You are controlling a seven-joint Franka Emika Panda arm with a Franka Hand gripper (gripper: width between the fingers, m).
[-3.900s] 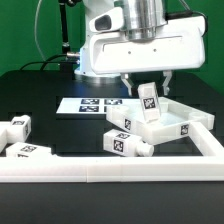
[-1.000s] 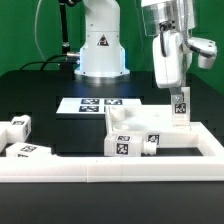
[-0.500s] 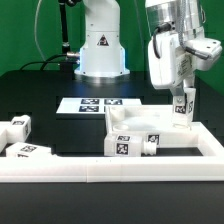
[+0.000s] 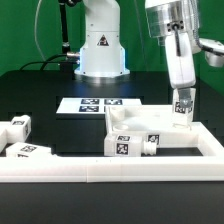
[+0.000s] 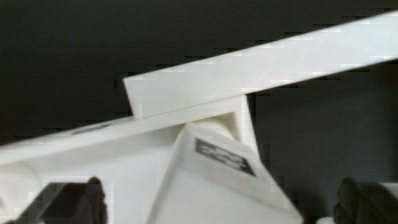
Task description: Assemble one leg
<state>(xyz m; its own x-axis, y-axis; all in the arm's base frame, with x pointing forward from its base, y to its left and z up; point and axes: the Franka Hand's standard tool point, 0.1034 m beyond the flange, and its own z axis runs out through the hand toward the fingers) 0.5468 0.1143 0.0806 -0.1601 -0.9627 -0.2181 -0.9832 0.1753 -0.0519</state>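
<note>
My gripper [image 4: 183, 97] is open around the leg [image 4: 183, 105], a small white post with a black-and-white tag. The leg stands upright on the near corner of the flat white square panel [image 4: 136, 124], at the exterior view's right. The leg's lower end is at the panel's rim. In the wrist view the leg [image 5: 217, 160] stands between my two dark fingers with a gap on each side. White rim edges of the panel [image 5: 267, 62] cross behind it.
A tagged white leg [image 4: 128, 146] lies along the panel's near edge. More legs [image 4: 18, 127] lie at the exterior view's left. The long white border rail [image 4: 110, 171] runs along the front. The marker board [image 4: 93, 103] lies behind the panel, before the robot base [image 4: 100, 50].
Since the oldest frame my gripper has carried the leg from over the panel's middle to its near right corner. In the last second the wrist has turned slightly while the leg barely moved.
</note>
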